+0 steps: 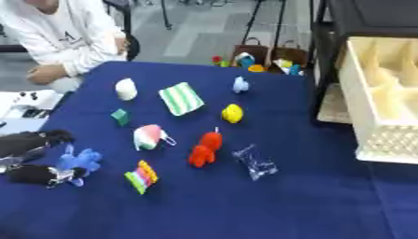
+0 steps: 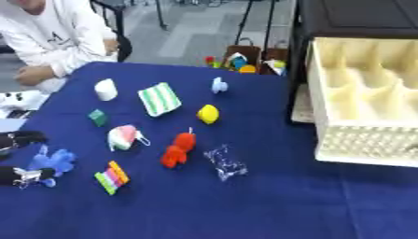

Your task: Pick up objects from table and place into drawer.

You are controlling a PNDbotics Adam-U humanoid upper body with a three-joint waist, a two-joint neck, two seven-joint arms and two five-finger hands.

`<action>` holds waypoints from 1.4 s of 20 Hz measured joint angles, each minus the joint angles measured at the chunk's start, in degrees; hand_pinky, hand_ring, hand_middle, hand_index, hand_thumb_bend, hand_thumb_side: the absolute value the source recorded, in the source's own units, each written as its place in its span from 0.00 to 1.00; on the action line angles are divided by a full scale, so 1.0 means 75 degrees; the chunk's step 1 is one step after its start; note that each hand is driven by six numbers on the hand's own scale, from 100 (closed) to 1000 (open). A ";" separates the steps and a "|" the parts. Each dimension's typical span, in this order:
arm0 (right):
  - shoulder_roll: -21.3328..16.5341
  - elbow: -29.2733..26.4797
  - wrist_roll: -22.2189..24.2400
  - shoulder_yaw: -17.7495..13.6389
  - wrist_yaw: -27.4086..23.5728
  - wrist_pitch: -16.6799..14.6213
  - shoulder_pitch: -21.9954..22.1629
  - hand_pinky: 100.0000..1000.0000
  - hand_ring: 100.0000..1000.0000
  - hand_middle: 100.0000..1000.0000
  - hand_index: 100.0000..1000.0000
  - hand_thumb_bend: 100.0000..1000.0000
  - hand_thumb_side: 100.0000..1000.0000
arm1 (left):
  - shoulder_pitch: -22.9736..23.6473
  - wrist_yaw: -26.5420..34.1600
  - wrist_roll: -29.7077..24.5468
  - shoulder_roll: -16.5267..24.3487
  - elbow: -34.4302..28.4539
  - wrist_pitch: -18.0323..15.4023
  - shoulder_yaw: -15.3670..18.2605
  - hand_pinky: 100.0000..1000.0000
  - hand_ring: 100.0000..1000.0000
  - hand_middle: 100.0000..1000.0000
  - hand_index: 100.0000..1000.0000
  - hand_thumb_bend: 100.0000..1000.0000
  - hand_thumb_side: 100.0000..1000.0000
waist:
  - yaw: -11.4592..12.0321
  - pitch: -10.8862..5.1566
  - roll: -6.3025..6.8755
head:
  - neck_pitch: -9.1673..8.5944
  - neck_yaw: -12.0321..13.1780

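1. At 9 o'clock on the counter [image 1: 245, 210], left hand [image 1: 32, 158] is open around the blue plush toy [image 1: 79, 161].
2. Toy lies on the cloth, at the fingertips' 3 o'clock side.
3. Drawer [image 2: 367, 116] at 3 o'clock, well apart.

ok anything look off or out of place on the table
Nothing stands out. The toys lie scattered on the blue cloth, none spilled or broken. The left hand is around the blue plush toy, and the white drawer stands open and empty.

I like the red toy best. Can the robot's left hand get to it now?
Probably not yet: the left hand is already around the blue toy, and the rainbow block lies between it and the red toy.
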 measured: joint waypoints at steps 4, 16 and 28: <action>0.0008 0.0000 0.0000 -0.0033 -0.0002 -0.0004 0.0000 0.70 0.73 0.72 0.69 0.00 0.67 | -0.0050 -0.0010 -0.0059 -0.0043 0.0250 -0.0021 -0.0038 0.84 0.99 0.96 1.00 0.43 0.96 | -0.0029 0.0026 0.0001 | -0.0004 0.0015; 0.0067 0.0000 0.0001 -0.0126 -0.0077 -0.0019 0.0000 0.69 0.73 0.71 0.68 0.00 0.66 | -0.0256 -0.0122 -0.0202 -0.0085 0.0870 -0.0330 -0.0147 0.83 0.98 0.96 1.00 0.43 0.99 | -0.0102 0.0044 0.0017 | -0.0073 0.0095; 0.0128 0.0000 0.0009 -0.0175 -0.0112 -0.0032 0.0006 0.69 0.73 0.71 0.68 0.00 0.66 | -0.0551 -0.0702 -0.0191 -0.0202 0.1205 -0.0564 -0.0371 0.83 0.97 0.94 1.00 0.47 0.97 | -0.0182 0.0132 0.0014 | -0.0135 0.0150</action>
